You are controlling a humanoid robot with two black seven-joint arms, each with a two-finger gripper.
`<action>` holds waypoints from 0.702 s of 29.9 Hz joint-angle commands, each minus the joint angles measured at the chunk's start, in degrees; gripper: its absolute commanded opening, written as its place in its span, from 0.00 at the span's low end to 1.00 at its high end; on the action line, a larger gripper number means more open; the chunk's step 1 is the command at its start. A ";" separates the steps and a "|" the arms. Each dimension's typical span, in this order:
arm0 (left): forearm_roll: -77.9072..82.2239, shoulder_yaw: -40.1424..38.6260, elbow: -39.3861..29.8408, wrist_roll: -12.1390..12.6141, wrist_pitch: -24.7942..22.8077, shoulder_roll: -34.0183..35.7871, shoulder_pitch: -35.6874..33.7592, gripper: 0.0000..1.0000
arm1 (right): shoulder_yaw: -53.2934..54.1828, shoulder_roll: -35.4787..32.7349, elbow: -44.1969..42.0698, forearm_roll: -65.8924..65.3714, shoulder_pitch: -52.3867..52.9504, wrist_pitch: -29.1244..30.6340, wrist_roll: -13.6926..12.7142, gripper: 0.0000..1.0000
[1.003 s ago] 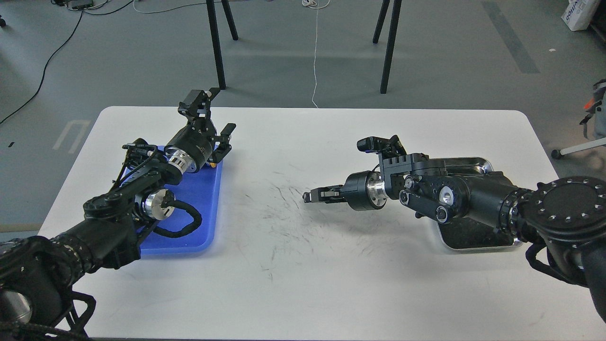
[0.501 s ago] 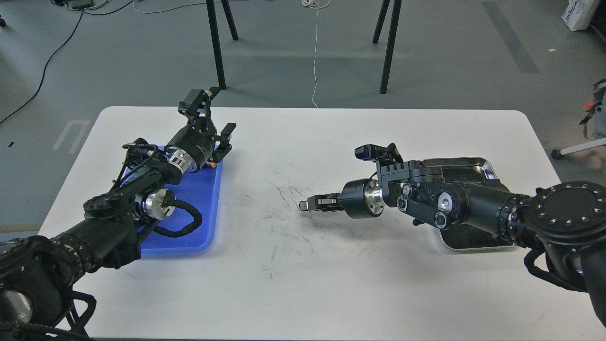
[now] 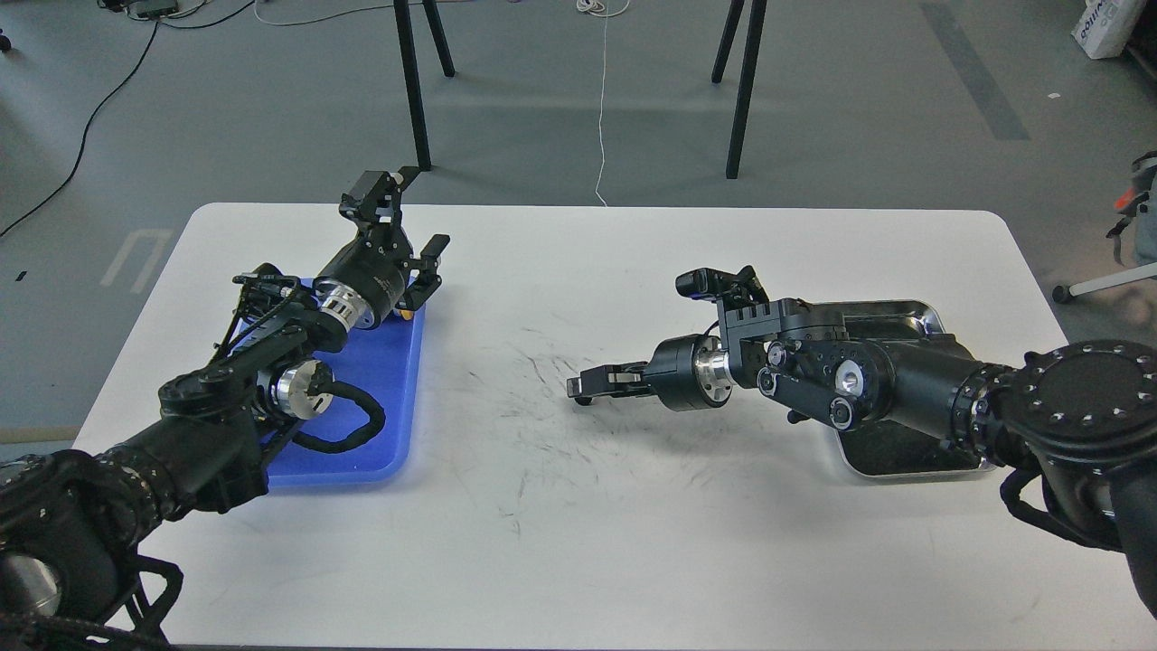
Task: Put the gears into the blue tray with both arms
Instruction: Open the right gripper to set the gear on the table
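The blue tray (image 3: pixel 389 380) lies on the left of the white table, largely covered by my left arm. My left gripper (image 3: pixel 418 215) hangs over the tray's far right corner, its fingers spread open with nothing between them. My right gripper (image 3: pixel 577 387) points left over the bare middle of the table, between the two trays. Its fingers are shut into a narrow tip, and whether anything small is pinched there cannot be made out. No gear can be made out for certain anywhere.
A shiny steel tray (image 3: pixel 908 310) with a dark floor sits at the right, mostly under my right arm. A small orange part (image 3: pixel 409 314) shows at the blue tray's right rim below the left gripper. Black stand legs (image 3: pixel 414 90) rise beyond the table's far edge.
My right gripper has moved a little to the left, away from the steel tray and towards the blue tray. The left arm has stayed still.
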 commanded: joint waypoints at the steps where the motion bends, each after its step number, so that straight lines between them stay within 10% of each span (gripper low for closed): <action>1: 0.00 0.06 0.06 0.00 0.09 -0.01 -0.35 1.00 | 0.06 0.00 0.05 0.04 0.29 -0.01 0.00 0.68; 8: 0.00 0.06 -0.03 0.00 0.00 -0.01 -0.44 1.00 | 1.20 0.00 -0.31 0.04 0.64 -0.10 0.00 0.85; 21: 0.00 0.06 -0.03 0.00 0.00 -0.10 -0.35 1.00 | 2.96 0.00 -0.75 -0.05 1.78 -8.95 0.00 0.87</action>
